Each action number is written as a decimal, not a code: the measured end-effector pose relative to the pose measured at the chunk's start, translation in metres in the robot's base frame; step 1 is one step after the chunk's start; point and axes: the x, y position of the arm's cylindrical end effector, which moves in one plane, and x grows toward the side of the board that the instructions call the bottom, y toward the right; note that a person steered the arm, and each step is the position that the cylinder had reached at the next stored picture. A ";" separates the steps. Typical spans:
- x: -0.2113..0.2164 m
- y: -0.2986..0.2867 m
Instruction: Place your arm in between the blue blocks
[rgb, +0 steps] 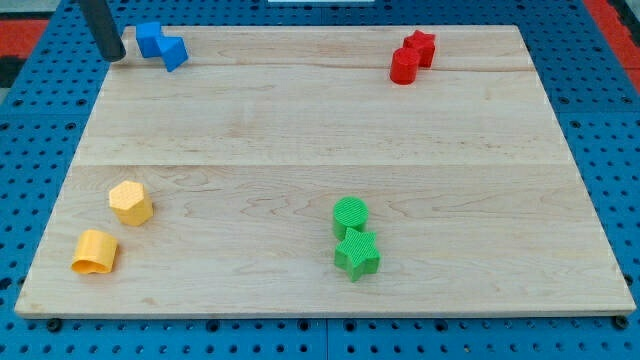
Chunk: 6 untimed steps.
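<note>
My tip (115, 57) at the board's top-left corner, touching nothing, just left of the blue blocks, not between them. No fingers to spread or pinch, only a bare rod. Blue cube (150, 39) and blue wedge-like block (174, 52) touching. Elsewhere on the wooden board (300, 150): red pair top right, green pair bottom centre, yellow pair bottom left.

So my straight dark rod comes down from the view's top left corner, leaning a bit so the lower end sits further right than the upper part. My tip (117, 58) is right at the top-left edge of things, low and moving, nothing touching it.
</note>
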 end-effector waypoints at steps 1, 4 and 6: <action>0.000 0.028; -0.033 -0.005; -0.034 0.106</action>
